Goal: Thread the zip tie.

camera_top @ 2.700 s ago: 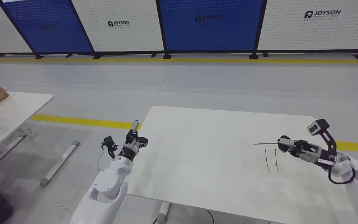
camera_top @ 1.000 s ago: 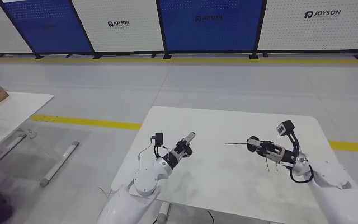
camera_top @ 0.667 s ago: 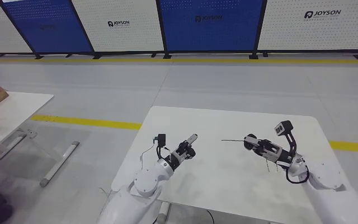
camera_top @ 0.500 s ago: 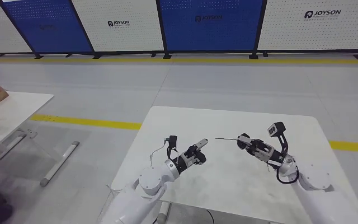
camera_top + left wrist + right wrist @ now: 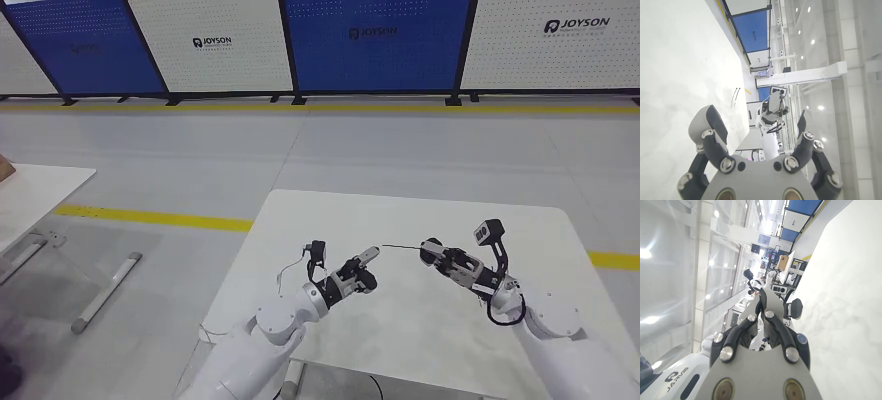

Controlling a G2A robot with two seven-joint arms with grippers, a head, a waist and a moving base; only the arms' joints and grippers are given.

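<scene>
Holding zip tie (image 5: 402, 246) over bench (image 5: 400, 212), right end effector (image 5: 428, 249) clamped on one end; left end effector (image 5: 366, 259), jaws apart, just beside free tip.

You have one white table (image 5: 330, 215) before you, its top plain and pale, with rounded corners at the far side. Directly on it lie two thin black zip ties (image 5: 736, 95), on the right part of the top. They lie flat, side by side and roughly parallel, each slightly bowed, just beside each other. Whether they touch, you cannot tell.
</scene>
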